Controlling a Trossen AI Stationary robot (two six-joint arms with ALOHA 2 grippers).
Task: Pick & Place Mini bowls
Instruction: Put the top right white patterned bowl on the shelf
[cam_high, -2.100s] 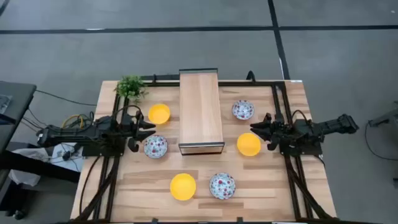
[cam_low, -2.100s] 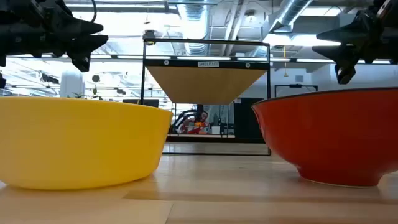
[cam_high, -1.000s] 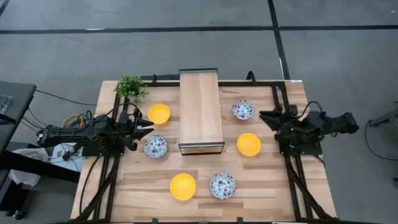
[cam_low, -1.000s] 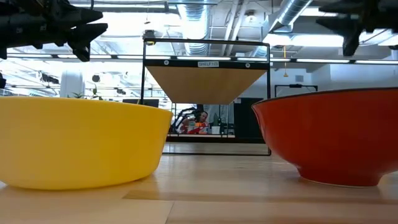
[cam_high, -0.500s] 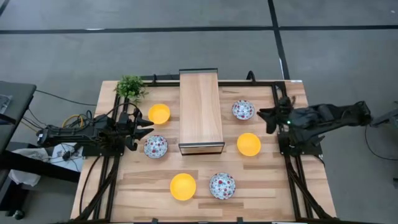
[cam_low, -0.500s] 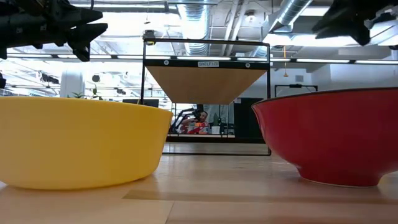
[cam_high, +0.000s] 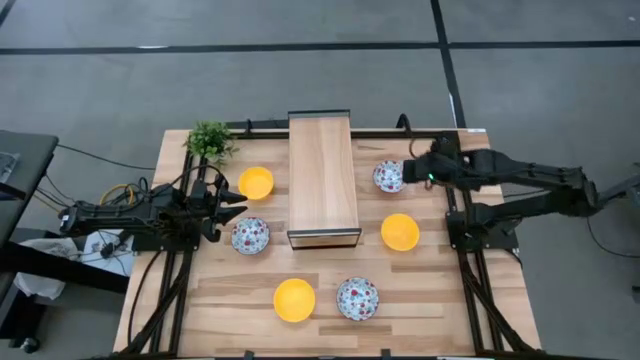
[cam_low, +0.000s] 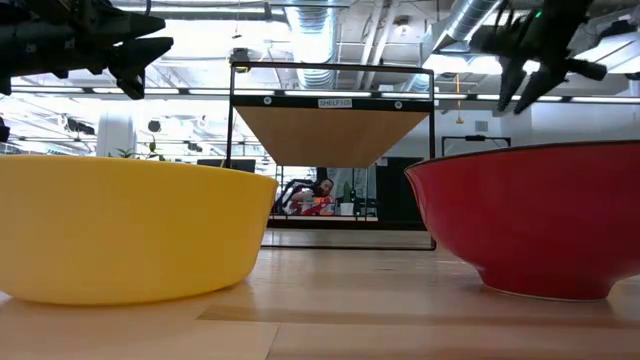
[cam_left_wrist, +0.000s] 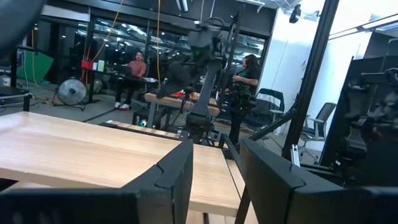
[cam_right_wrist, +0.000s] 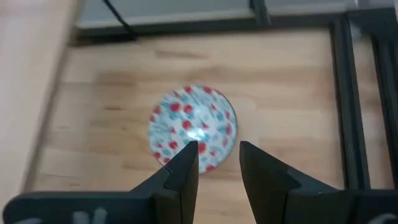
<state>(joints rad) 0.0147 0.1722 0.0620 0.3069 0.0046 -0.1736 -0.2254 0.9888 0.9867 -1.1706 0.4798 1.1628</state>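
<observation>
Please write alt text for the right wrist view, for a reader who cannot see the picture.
The right gripper, fingers open and empty, hangs above a white floral mini bowl standing on the wooden table. A dark metal frame runs along the table's edge.

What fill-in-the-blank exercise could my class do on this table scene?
1. The right pincer hovers open over a ____ mini bowl.
2. The table holds ____ plain yellow mini bowls, one at.
3. The wooden shelf stands between the arms; the potted plant sits on the ____ arm's side.
4. The left pincer holds ____.

Missing words: floral; three; left; nothing
</observation>
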